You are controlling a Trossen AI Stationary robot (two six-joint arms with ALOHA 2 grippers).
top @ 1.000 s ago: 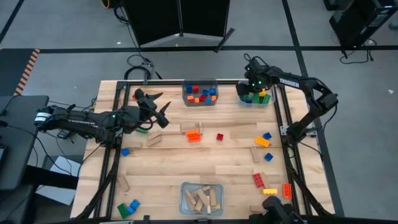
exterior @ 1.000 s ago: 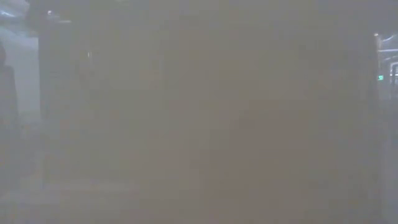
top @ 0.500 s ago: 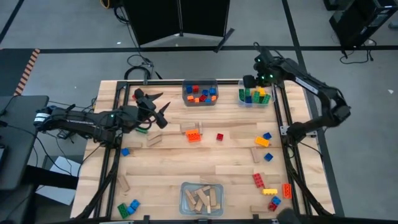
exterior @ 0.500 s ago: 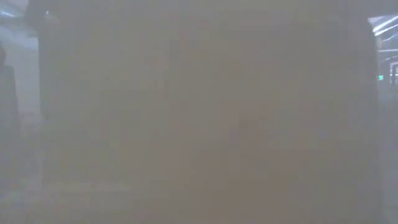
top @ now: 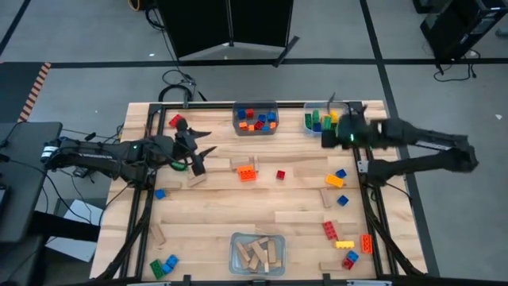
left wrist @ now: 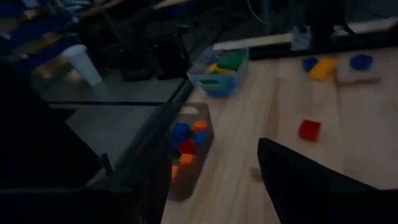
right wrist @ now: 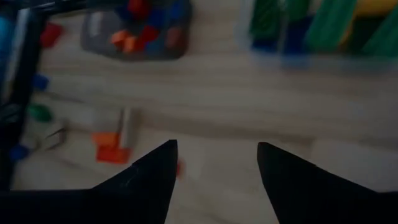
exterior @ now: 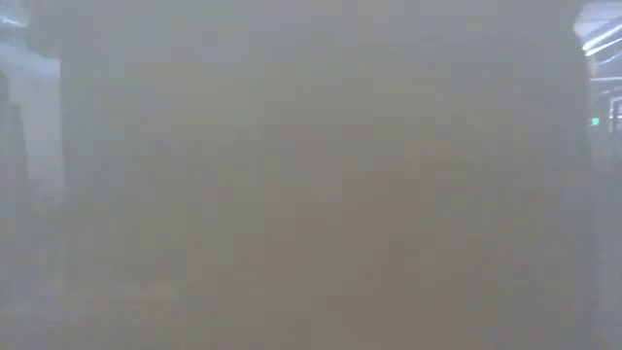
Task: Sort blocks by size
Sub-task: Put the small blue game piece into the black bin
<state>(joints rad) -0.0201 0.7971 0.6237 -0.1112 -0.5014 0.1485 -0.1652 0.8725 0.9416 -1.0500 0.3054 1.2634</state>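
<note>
At two o'clock, right gripper (top: pixel 327 135) hangs spread and empty beside the green-brick bin (top: pixel 311 128); left gripper (top: pixel 194 156), wide at ten o'clock, lines up on loose blocks (top: pixel 247 171) mid-table.

Even light above, murk below

The overhead view is evenly lit and sharp, with soft shadows on the table (top: pixel 262 202). The low view is a featureless tan haze. Both wrist views are dim and blurred
</note>
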